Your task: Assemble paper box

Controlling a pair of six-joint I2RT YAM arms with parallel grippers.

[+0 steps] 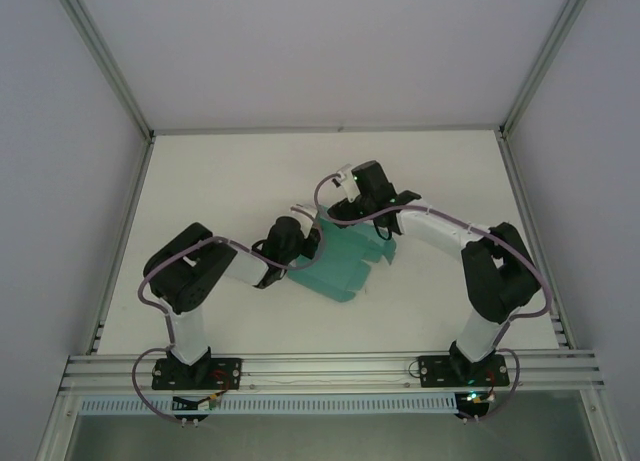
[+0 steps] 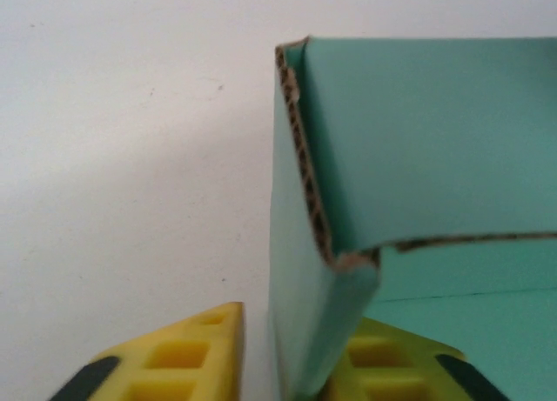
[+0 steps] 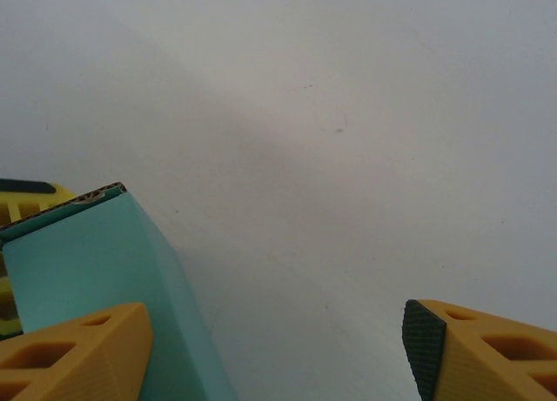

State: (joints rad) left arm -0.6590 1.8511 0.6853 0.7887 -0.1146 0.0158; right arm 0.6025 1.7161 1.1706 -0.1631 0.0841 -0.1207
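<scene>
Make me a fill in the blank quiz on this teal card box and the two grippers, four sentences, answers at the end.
1. The table under the paper box is ____ in colour.
2. A raised flap of the box sits ____ the two fingers of the left gripper.
3. Those fingers are ____ with black pads.
4. The right gripper has its jaws wide ____.

Missing words: white; between; yellow; open

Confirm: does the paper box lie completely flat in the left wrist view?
No, one panel of the paper box stands folded upright, its corrugated edge showing.
</scene>
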